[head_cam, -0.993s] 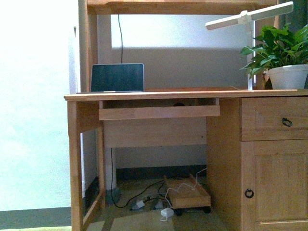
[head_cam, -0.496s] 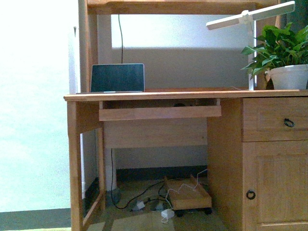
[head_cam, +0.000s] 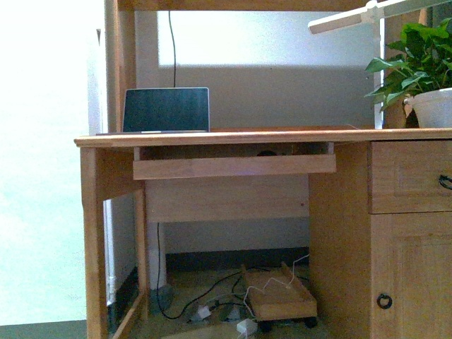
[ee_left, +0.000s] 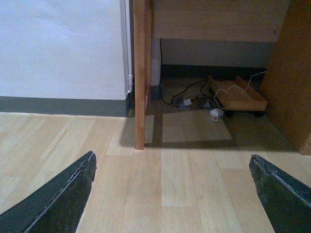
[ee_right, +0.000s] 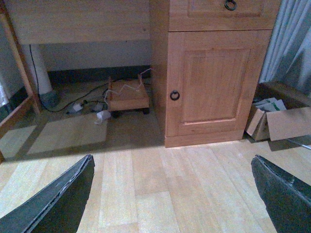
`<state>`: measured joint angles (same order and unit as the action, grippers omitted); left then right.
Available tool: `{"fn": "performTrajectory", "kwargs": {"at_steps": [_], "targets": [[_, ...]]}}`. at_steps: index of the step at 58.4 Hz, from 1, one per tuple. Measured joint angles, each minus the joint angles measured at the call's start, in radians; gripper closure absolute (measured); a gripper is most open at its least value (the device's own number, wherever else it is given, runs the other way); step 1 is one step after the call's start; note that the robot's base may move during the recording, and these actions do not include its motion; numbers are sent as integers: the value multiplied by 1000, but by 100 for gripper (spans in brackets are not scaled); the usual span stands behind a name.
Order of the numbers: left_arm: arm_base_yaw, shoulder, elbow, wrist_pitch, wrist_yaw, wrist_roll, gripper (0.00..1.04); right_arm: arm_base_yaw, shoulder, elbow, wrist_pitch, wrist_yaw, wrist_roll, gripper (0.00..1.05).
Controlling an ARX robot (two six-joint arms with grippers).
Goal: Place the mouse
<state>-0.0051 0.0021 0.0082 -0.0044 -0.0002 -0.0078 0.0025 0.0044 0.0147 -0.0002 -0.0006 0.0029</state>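
Note:
A small dark domed shape (head_cam: pixel 265 152), the mouse as far as I can tell, peeks over the front board of the pull-out tray (head_cam: pixel 233 166) under the wooden desk top (head_cam: pixel 282 135); most of it is hidden. Neither arm shows in the front view. My left gripper (ee_left: pixel 170 194) is open over the bare wood floor, its dark fingers (ee_left: pixel 58 199) wide apart and empty, facing the desk's left leg (ee_left: pixel 140 73). My right gripper (ee_right: pixel 170 194) is open and empty too, low over the floor in front of the cabinet door (ee_right: pixel 214 82).
An open laptop (head_cam: pixel 167 110) stands on the desk at the left, a potted plant (head_cam: pixel 427 78) and a white lamp (head_cam: pixel 367 14) at the right. Cables and a wheeled wooden board (head_cam: pixel 279 300) lie under the desk. A cardboard box (ee_right: pixel 279 119) sits beside the cabinet.
The desk has grown larger in the front view and spread toward both edges; the view has moved closer to it. The dark shape on the tray has stayed put.

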Motion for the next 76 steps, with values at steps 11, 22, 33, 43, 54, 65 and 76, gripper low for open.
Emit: {"fn": "performTrajectory", "kwargs": {"at_steps": [11, 22, 33, 43, 54, 65, 76], "targets": [[0, 0, 0, 0, 0, 0, 8, 0, 0, 0, 0, 0, 0, 7], [0, 0, 0, 0, 0, 0, 8, 0, 0, 0, 0, 0, 0, 7], [0, 0, 0, 0, -2, 0, 8, 0, 0, 0, 0, 0, 0, 7], [0, -1, 0, 0, -2, 0, 8, 0, 0, 0, 0, 0, 0, 7], [0, 1, 0, 0, 2, 0, 8, 0, 0, 0, 0, 0, 0, 7], [0, -1, 0, 0, 0, 0, 8, 0, 0, 0, 0, 0, 0, 7], [0, -1, 0, 0, 0, 0, 8, 0, 0, 0, 0, 0, 0, 7]]}}
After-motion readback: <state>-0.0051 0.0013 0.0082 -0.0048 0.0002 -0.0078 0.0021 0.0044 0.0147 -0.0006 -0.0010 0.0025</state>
